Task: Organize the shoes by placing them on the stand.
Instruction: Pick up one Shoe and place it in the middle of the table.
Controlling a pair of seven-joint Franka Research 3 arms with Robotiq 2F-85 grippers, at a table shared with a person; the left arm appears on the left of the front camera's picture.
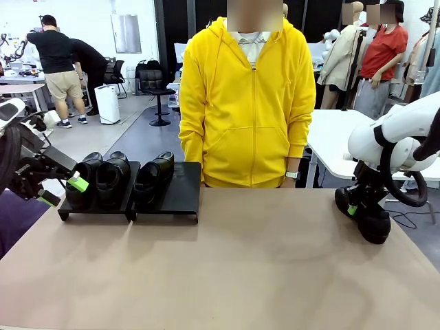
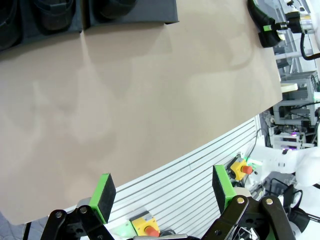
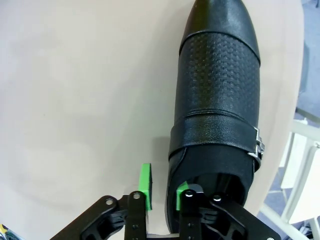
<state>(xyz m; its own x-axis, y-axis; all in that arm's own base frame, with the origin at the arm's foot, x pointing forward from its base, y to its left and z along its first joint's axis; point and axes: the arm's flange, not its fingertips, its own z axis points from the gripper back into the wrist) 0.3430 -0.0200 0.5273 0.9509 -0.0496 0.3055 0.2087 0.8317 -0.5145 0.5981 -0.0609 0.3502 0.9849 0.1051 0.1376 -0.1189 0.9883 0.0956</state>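
a: what's on the left of the frame?
b: the left claw (image 1: 62, 189), spread wide, by the stand (image 1: 130, 206) with three shoes (image 1: 110, 180).
a: and far right?
b: the right claw (image 3: 163, 196) is closing on the side wall of the last shoe (image 3: 217, 100) on the table (image 1: 227, 275).

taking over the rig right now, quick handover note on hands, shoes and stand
Left hand: open, holding nothing, at the table's left edge beside the stand.
Right hand: its fingers straddle the side wall at the heel of the last shoe, one inside the opening, one outside. That shoe sits on the table near the right edge; I cannot tell whether the grip is firm yet.
Done: three shoes on the stand, two on the left tray, one on the left half of the right tray.
Left: carry the last shoe to the free spot on the right tray.
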